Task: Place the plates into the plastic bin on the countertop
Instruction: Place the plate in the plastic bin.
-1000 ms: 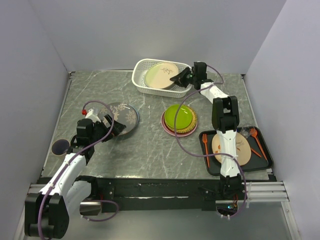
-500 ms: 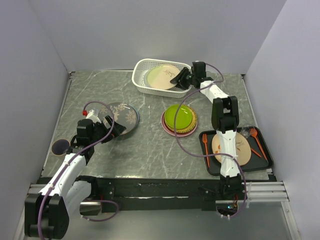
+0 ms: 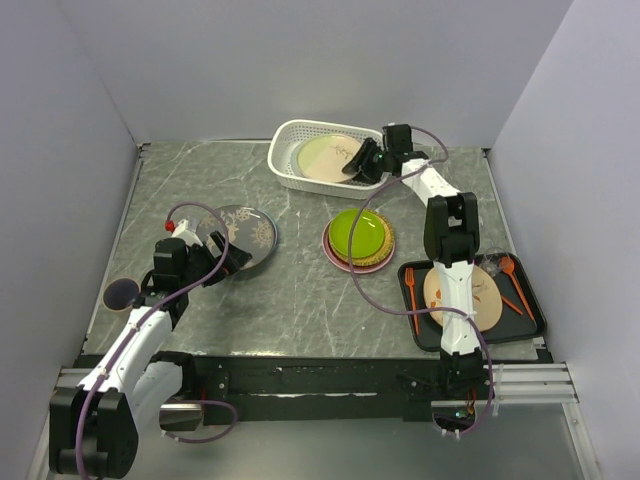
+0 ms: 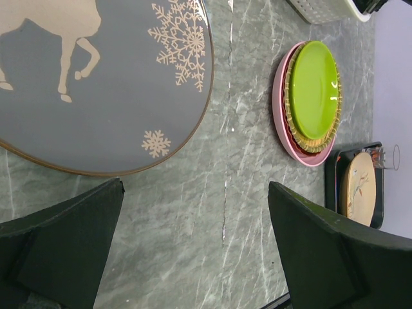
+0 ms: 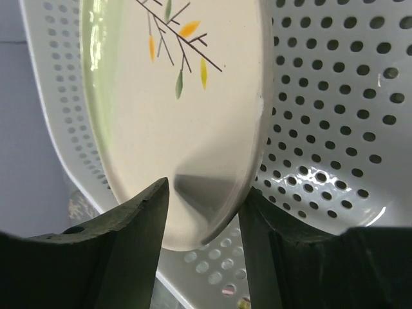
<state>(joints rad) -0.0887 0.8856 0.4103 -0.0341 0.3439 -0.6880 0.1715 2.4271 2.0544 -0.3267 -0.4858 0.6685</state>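
Note:
The white plastic bin (image 3: 290, 130) stands at the back of the countertop (image 3: 300, 290). A cream plate with a sprig (image 3: 325, 157) leans inside it, seen close up as the cream plate (image 5: 174, 116) against the perforated bin wall (image 5: 322, 96). My right gripper (image 3: 362, 165) reaches into the bin; its jaws straddle the plate's near rim, open, with a gap on the face side (image 5: 205, 219). My left gripper (image 3: 232, 255) stands wide open (image 4: 193, 232) just beside the grey-brown deer plate (image 3: 243, 232) (image 4: 96, 77), holding nothing. A lime green plate (image 3: 358, 232) (image 4: 313, 87) tops a stack over a pink plate (image 4: 281, 106).
A flat black tray (image 3: 530, 320) at the front right carries another cream plate (image 3: 462, 295) and orange utensils (image 3: 512, 280). A small dark disc (image 3: 121, 293) lies at the left edge. Grey walls close in the left, back and right sides.
My right gripper's jaws have spread apart off the cream plate's rim, and the plate has settled lower in the bin, which shifted slightly right. The left arm has not moved.

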